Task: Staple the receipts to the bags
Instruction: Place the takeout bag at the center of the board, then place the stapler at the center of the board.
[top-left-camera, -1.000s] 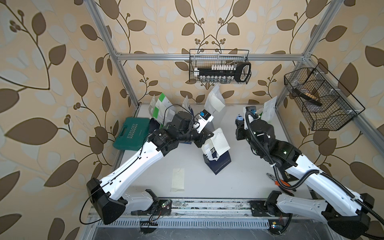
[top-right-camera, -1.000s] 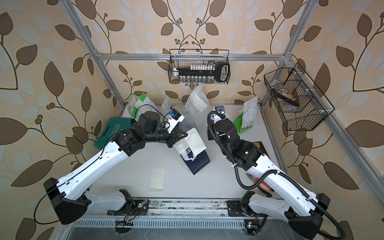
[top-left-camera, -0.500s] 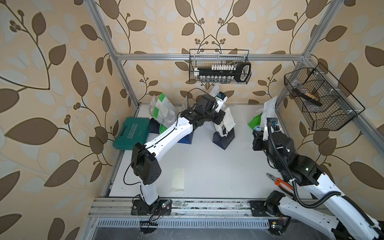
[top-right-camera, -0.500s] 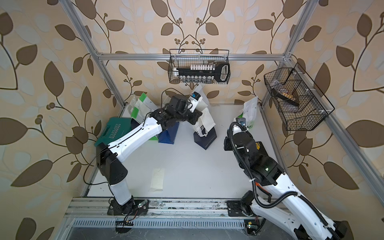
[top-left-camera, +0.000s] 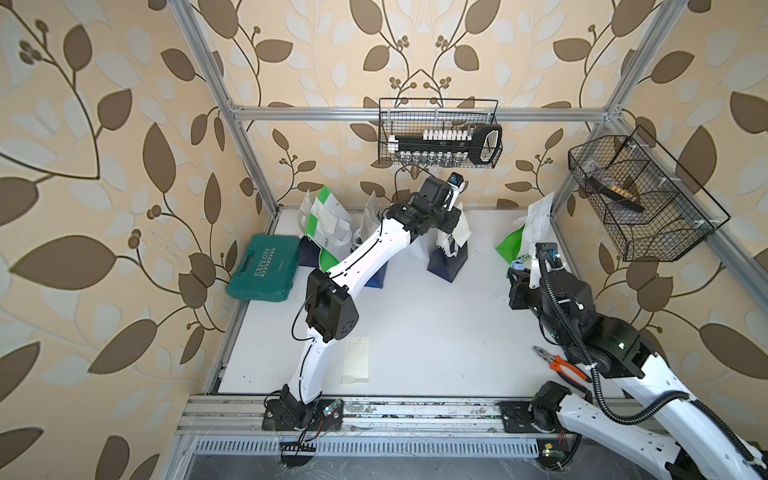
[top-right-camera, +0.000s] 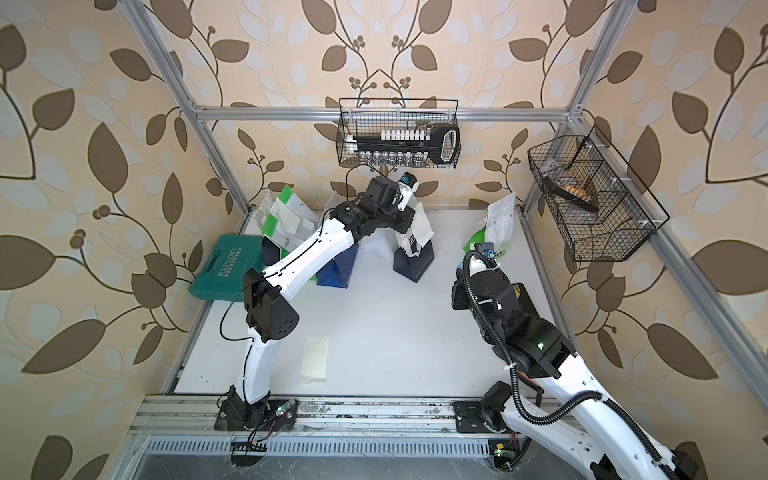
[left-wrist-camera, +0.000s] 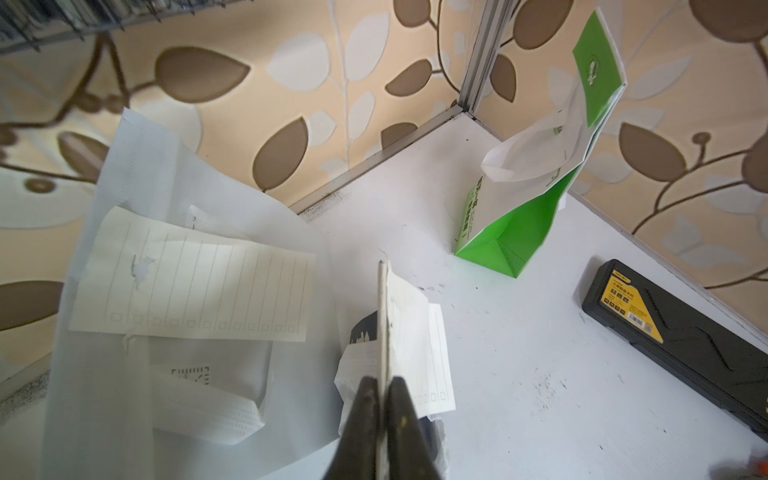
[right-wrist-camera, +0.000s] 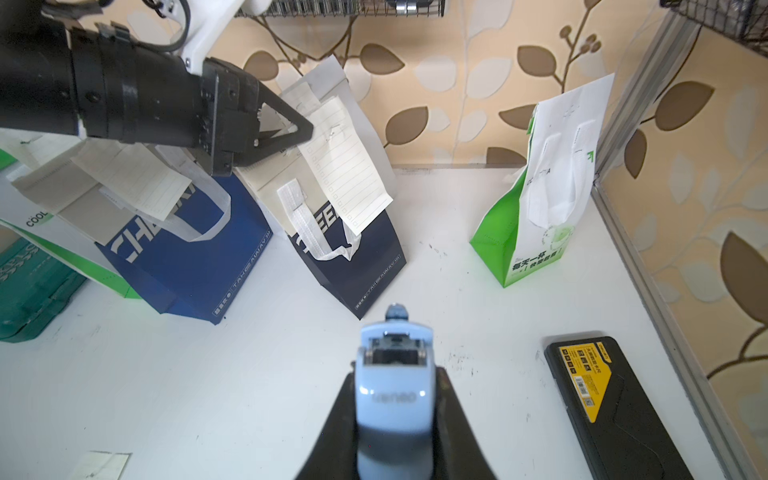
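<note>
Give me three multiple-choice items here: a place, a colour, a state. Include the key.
1. Where is the loose receipt? A flat on the table, near its front edge; B pinned to the wallpaper; C draped over the frame rail.
2. What colour is the case lettered EXPLOIT? A black; B teal; C red.
3. What is the right claw doing? A open, empty; B shut on a receipt; C shut on the light-blue stapler.
Key: 1A, it lies flat in both top views; 2B, its plastic reads teal; 3C, the right wrist view shows it clamped on the stapler.
</note>
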